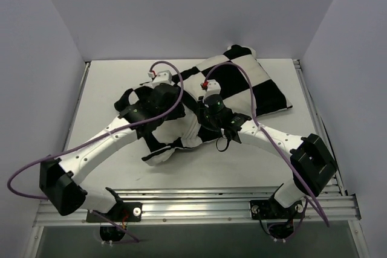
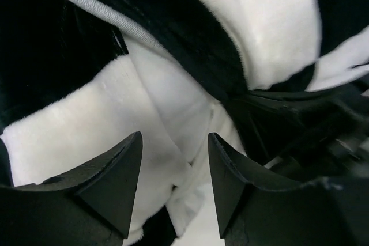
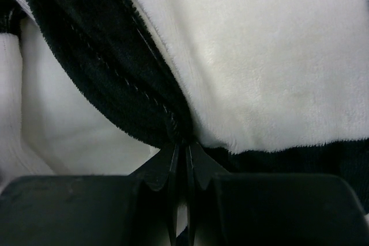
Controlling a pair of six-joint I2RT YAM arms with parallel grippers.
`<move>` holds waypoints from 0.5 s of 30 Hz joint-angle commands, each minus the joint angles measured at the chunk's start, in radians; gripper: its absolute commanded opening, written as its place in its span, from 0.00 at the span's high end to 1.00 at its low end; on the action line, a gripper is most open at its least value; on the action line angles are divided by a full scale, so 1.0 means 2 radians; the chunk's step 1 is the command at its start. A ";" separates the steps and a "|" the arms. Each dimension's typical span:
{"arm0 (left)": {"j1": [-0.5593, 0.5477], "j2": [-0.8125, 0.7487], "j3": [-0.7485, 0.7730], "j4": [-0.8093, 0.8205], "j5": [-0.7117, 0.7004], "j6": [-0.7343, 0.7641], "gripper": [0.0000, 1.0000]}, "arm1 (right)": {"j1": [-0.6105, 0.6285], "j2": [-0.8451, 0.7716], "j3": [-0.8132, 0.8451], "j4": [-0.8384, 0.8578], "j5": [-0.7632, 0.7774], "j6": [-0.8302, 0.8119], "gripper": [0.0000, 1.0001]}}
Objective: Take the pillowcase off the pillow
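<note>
Right gripper (image 3: 184,151) sits closest to the lens, its jaws pressed together on a black seamed edge of the pillowcase (image 1: 254,86). From that pinch the checkered bulk runs away toward the far right, so its long axis points straight off from the right gripper. The loose, bunched end lies on the gripper's near-left side. Just left of the right gripper, the left gripper (image 2: 174,142) hovers with its fingers spread and nothing between them, above rumpled white plush. Beyond them a smoother white strip shows, which I take to be the pillow (image 2: 167,99), though mostly it is hidden inside the cover. My guess is that any pull must follow that axis, and the free left arm is nearer the opening.
</note>
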 commanded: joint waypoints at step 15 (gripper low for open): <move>-0.004 0.050 -0.001 -0.119 -0.191 -0.022 0.97 | -0.019 0.021 -0.033 0.014 0.041 -0.001 1.00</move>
